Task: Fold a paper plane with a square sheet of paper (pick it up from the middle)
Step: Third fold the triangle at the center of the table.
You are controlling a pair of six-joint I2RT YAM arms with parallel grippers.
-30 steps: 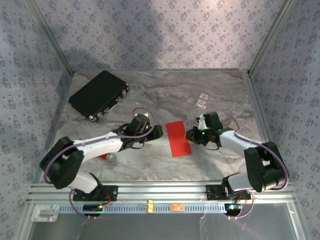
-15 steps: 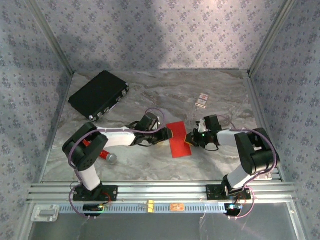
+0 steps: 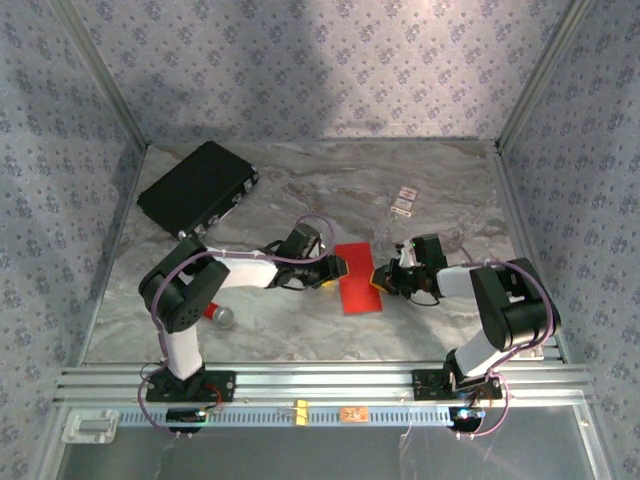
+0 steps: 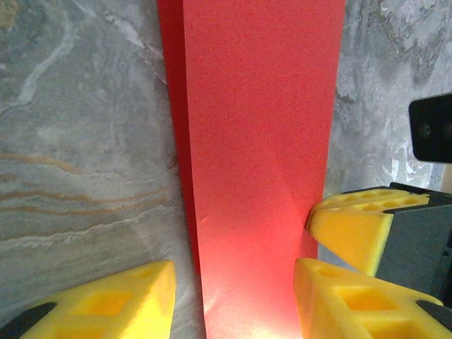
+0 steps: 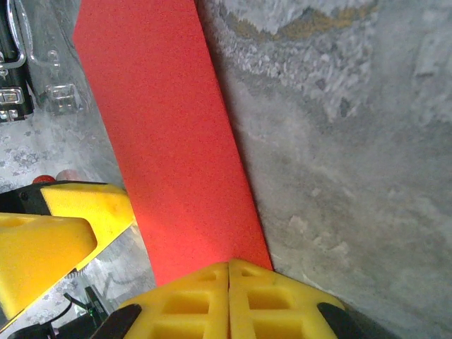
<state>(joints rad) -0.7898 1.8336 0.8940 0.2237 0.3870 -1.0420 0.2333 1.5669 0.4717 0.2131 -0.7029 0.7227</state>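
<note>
Just below the middle of the overhead frame, the square sheet of paper [image 3: 358, 278] lies flat on the marbled counter [image 3: 300, 190], creased down to a narrow upright rectangle. Both arms reach in low from either side of it.

The left end effector [image 3: 340, 268] meets the sheet from the left. In the left wrist view the red strip [image 4: 258, 162] runs from the top edge to the bottom. An upper layer covers most of it and leaves a slim darker band along its left side. The left end effector [image 4: 233, 277] stands partly open astride the strip's lower end. One yellow finger rests on bare counter at lower left, and the other sits at the paper's right edge.

The right end effector [image 3: 383, 275] comes in from the right. In its own wrist view its yellow fingers [image 5: 229, 296] are pressed together with no gap, their tips meeting the paper's [image 5: 169, 141] near edge. Whether any paper is pinched between them cannot be told. From the left wrist view, one of its yellow tips [image 4: 349, 229] touches the strip's right edge.

A black case [image 3: 198, 190] lies at upper left, well apart. A small red cylinder [image 3: 214, 314] sits beside the left arm, and small packets [image 3: 404, 200] lie above right of the paper.
</note>
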